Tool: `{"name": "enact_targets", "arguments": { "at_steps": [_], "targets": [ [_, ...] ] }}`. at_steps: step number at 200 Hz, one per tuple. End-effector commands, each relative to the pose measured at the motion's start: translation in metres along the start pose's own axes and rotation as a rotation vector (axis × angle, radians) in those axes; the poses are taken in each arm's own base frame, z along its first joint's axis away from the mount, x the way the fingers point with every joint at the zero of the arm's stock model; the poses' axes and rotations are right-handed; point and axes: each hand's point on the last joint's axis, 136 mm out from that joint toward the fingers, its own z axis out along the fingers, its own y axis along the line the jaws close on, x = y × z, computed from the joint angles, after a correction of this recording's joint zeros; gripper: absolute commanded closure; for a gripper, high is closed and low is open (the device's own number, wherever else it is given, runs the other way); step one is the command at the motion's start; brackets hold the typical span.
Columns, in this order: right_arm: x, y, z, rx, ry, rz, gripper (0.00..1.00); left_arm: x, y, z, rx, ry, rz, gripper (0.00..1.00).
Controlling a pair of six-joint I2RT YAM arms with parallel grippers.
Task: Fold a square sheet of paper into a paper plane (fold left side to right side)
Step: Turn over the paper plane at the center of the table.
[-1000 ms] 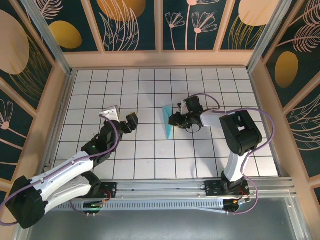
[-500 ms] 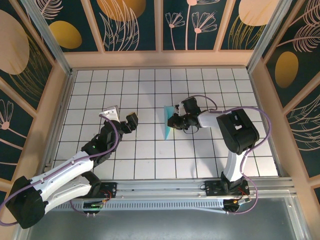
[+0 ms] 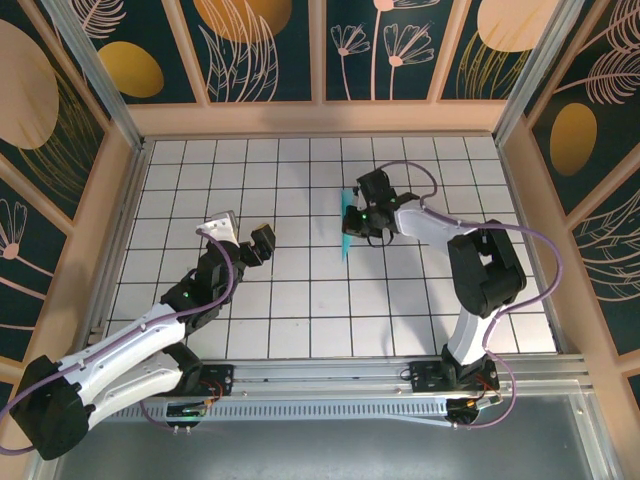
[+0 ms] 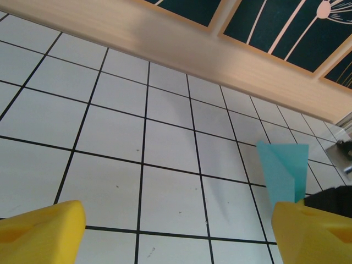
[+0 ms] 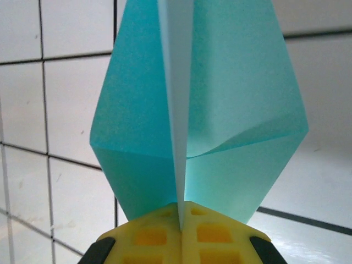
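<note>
Paper pinched tight: the right tool (image 5: 181,217) has its two yellow fingers (image 5: 148,236) pressed flat together on the bottom edge of the paper plane (image 5: 231,110), and the centre crease runs straight down into the seam between them. From above, the right tool (image 3: 362,216) sits over the far half of the gridded worktop (image 3: 300,300), with the light-blue plane (image 3: 346,228) a thin sliver at its left side. Whether the paper touches the tiles cannot be told. The left tool (image 3: 243,236) hovers well apart to the left, jaws spread wide, holding nothing. In its own camera its fingers (image 4: 41,228) stand at the two lower corners with bare tiles between them. The plane (image 4: 281,170) stands beyond the right one, its lower end hidden behind that finger. The right wrist view cuts off the plane's top.
</note>
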Motion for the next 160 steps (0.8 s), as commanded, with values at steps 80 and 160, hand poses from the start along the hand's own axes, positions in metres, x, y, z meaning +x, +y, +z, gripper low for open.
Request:
{"name": "enact_targets", "arguments": {
  "at_steps": [80, 160],
  "targets": [
    [0.004, -0.053, 0.014, 0.407, 0.137, -0.048, 1.00, -0.007, -0.001, 0.001, -0.006, -0.010, 0.009, 0.12],
    [0.005, -0.050, 0.030, 0.365, 0.140, -0.033, 0.90, -0.003, -0.005, 0.006, -0.002, 0.010, 0.019, 0.12]
  ]
}}
